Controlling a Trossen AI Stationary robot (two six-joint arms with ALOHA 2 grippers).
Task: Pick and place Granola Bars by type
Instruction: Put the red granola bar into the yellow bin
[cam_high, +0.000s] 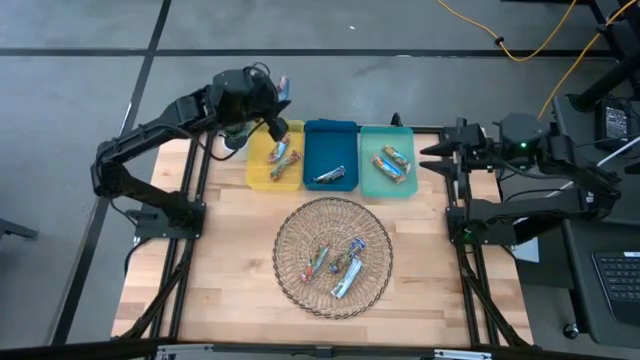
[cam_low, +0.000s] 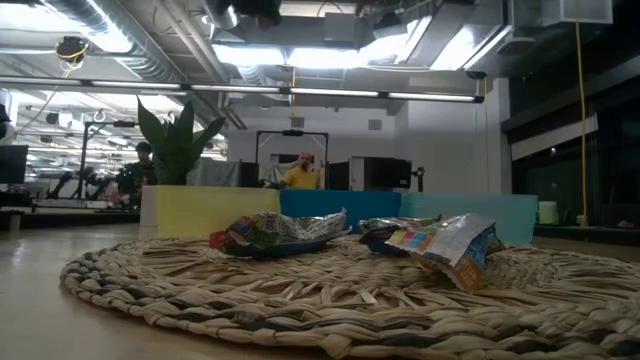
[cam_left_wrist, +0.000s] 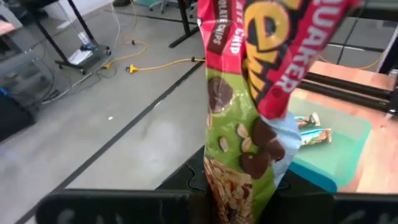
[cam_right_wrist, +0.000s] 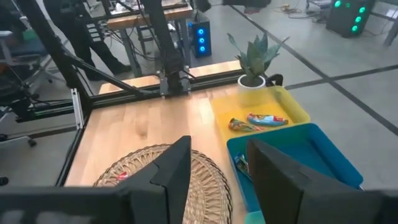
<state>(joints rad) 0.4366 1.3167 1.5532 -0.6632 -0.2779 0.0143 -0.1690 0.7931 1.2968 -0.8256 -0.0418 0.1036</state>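
item: red-and-green granola bar (cam_left_wrist: 252, 118), held. it is pinched at its lower end by the left gripper (cam_high: 278, 122), which is raised over the far edge of the yellow tray (cam_high: 257, 170). the bar's long axis is seen running away from the fingers, roughly broadside to the wrist camera. the yellow tray lies directly below and slightly nearer than the gripper, so the coming placement is judged to turn on a short drop toward the near side.

contents already sorted: two bars in the yellow tray (cam_high: 281, 160); one silver bar (cam_high: 331, 177) in the blue tray (cam_high: 330, 132); two tan-green bars (cam_high: 392, 163) in the teal tray (cam_high: 403, 187).

remaining stock: about three bars (cam_high: 338, 263) left in the wicker basket (cam_high: 296, 281), at the near centre of the table (cam_high: 230, 260).

right gripper (cam_right_wrist: 214, 168): idle at the table's far right edge, fingers spread, nothing held.

view notes: the wrapper print and the pinch are shown only by the left wrist view. the tray beneath the gripper is shown by the high, right wrist and low views. of the arms, only the left gripper is caught by the low view, along with basket bars (cam_low: 270, 232) and tray walls. a potted plant (cam_right_wrist: 255, 57) at the far left corner is shown clearly by the right wrist view.
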